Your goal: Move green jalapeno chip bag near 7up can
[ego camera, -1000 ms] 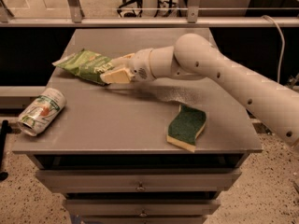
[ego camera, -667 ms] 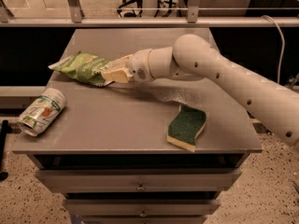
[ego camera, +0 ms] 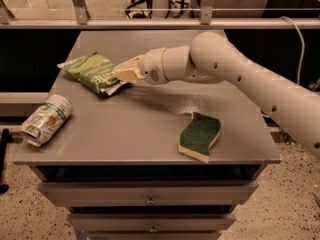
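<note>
From my console, the green jalapeno chip bag (ego camera: 90, 71) lies on the table (ego camera: 125, 129), left and toward the back. The gripper (ego camera: 122, 74) is at its right end, apparently touching it. The 7up can (ego camera: 46, 120) lies on its side near the front-left edge, apart from the bag. The sponge (ego camera: 200, 135) lies front right.

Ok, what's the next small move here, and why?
Probably ease the hand up, leaving the green jalapeno chip bag where it lies: the hand sits at the bag's right edge, and the 7up can lies on its side, apart, by the table's front-left corner.
</note>
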Controlling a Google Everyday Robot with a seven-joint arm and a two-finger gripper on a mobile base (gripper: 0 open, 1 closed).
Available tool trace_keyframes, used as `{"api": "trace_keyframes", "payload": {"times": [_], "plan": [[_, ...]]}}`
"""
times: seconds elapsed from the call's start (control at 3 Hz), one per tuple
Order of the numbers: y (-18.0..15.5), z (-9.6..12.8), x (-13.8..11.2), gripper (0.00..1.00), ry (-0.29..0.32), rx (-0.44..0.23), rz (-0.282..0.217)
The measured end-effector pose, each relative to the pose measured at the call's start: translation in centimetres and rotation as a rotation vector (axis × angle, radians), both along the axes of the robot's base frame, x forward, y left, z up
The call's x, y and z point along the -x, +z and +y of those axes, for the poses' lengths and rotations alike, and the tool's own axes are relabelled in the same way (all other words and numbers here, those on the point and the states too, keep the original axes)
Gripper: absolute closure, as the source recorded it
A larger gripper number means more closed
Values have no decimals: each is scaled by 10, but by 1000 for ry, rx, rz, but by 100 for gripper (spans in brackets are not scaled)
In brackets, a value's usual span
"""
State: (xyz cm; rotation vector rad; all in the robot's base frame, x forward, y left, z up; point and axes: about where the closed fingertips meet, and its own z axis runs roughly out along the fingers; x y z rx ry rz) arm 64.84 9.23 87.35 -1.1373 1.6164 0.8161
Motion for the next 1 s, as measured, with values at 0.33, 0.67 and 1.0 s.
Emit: {"api": "trace_keyframes", "payload": {"times": [0.33, 0.67, 1.0], "plan": [[12, -4, 6, 100, 22, -7, -7], [18, -7, 10, 85, 49, -10, 5], [18, -5, 14, 61, 72, -14, 20]]}}
